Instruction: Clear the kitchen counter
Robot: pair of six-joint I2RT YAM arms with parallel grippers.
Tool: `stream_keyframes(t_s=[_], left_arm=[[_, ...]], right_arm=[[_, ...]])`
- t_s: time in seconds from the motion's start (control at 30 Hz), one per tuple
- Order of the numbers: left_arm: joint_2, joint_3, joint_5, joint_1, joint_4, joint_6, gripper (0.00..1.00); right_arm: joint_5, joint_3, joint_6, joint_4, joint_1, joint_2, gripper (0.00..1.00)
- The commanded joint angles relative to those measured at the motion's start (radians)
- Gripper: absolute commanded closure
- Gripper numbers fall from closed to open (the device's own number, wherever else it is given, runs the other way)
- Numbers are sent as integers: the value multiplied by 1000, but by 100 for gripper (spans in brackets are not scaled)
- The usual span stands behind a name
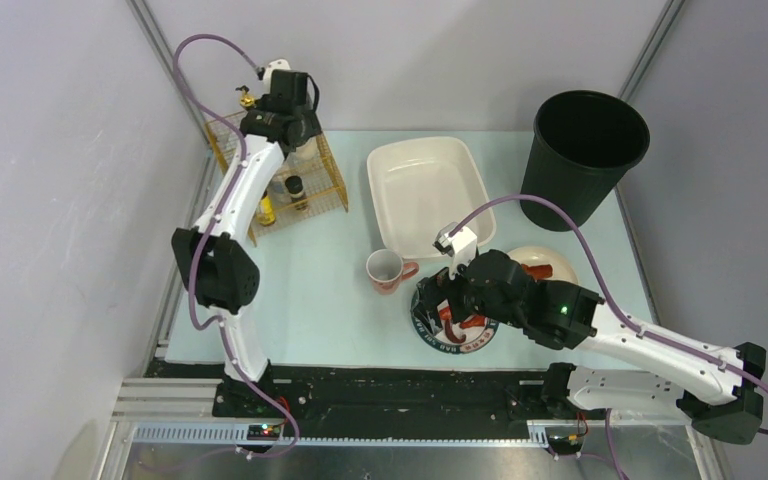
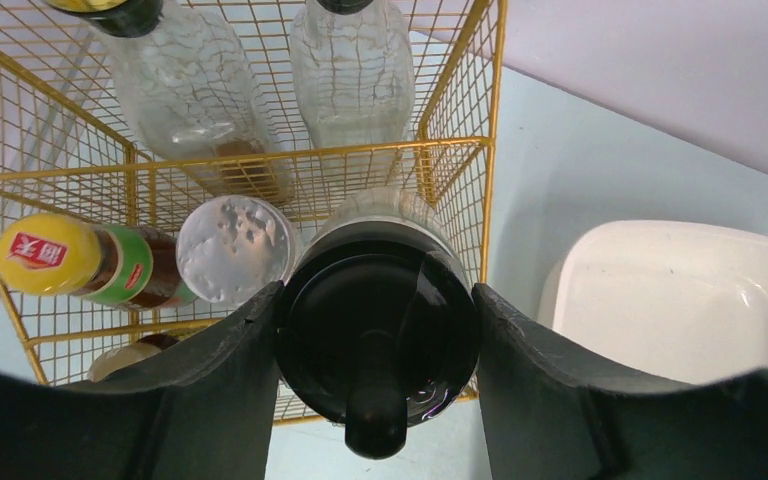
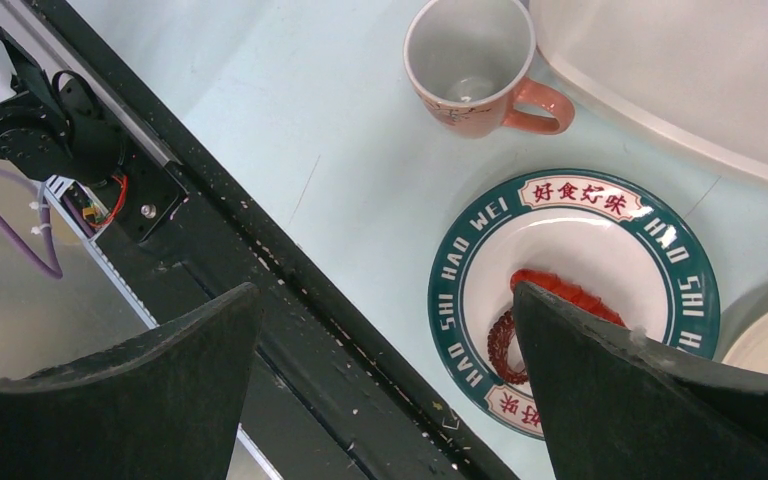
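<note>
From above, the pale mint-blue flat kitchen counter (image 1: 330, 300) carries a white rectangular basin (image 1: 380, 190). Left of the basin, the left gripper (image 1: 285, 125) reaches into a yellow wire basket (image 1: 332, 175).

Left wrist: its fingers clamp a black-lidded glass jar (image 2: 375, 290).

Right wrist: the right gripper (image 3: 385, 300), jaws spread wide, hovers over a green-rimmed round plate (image 3: 572, 195) in front of the basin.

On the kitchen counter (image 1: 320, 300), the basin (image 1: 425, 195) sat toward the back, near the middle. Left of the basin stood a wire rack (image 1: 335, 180) holding bottles (image 2: 200, 90). At the rack's corner nearest the basin, the left gripper (image 2: 377, 295) closed on both sides of a capped bottle (image 2: 375, 350). Right of the basin stood a bin (image 1: 580, 190). Just in front of the basin sat a mug (image 1: 385, 270). Farther in front lay a plate (image 3: 450, 290), with a dish (image 1: 543, 260) front-right of the basin.
</note>
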Motion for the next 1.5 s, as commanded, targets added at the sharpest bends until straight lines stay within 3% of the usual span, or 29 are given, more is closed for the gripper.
stream_keyframes(t_s=[0.0,0.87,1.07,1.17,1.27,1.47], left_arm=[[53,91,-10,15,47,-40,100],[326,123,-55,17,46,-118,98],[333,89,-65,17,46,-123,76],[330,72,-62,17,47,-121,58],[319,64,-53,16,48,-110,46],[286,61,-15,17,46,-67,29]], right_arm=[[-6,4,-15,29,4,-16,0],[-29,-22,-17,53,7,18,0],[-26,-23,-18,51,7,20,0],[-27,-21,-16,52,7,18,0],[-26,-22,-14,55,7,15,0],[-17,-22,-6,52,8,11,0]])
